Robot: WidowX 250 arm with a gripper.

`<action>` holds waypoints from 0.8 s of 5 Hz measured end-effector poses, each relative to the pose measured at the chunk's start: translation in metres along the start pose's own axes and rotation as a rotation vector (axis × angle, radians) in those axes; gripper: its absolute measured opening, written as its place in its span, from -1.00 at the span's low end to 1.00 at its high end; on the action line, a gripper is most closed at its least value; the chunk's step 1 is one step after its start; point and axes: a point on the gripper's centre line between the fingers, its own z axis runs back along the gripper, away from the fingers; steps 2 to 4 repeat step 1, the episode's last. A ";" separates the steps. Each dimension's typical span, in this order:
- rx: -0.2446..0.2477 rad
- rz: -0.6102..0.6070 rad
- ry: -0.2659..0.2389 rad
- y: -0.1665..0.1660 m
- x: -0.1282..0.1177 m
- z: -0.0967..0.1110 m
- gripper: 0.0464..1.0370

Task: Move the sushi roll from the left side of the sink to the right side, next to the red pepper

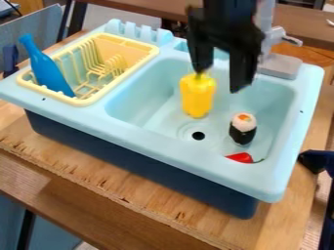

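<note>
Jaws of the black gripper (pixel 221 82) stand parted and released over the basin of the pale blue toy sink (pixel 140 128), one tip pointing down on either side of a gap. Right beneath the tip nearer the dish rack (pixel 88 101) is a yellow toy (pixel 198 96) with a greenish top, standing upright inside the basin; whether that tip touches it I cannot tell. The other tip hangs to the right of the yellow toy, above the sushi piece (pixel 242 129), which stands on the basin floor with its white upper part, orange-topped, over a black lower part. Just in front of the sushi piece, by the near wall of the basin, lies a small red toy (pixel 241 157) with a dark stem. A round black drain hole (pixel 198 135) sits between the yellow toy and the near wall. The dish rack, pale yellow, is set into the left part of the sink, and a blue bottle (pixel 47 67) leans in it, neck up and to the left. Behind the basin stands a grey faucet (pixel 266 36), its base a grey block (pixel 281 66). The sink's dark blue body (pixel 140 163) rests on a wooden bench (pixel 104 179).
</note>
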 end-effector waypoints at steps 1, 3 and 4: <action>0.047 -0.001 0.006 0.015 -0.022 0.031 0.93; 0.047 -0.001 0.006 0.015 -0.022 0.031 0.93; 0.047 -0.001 0.006 0.015 -0.022 0.031 0.93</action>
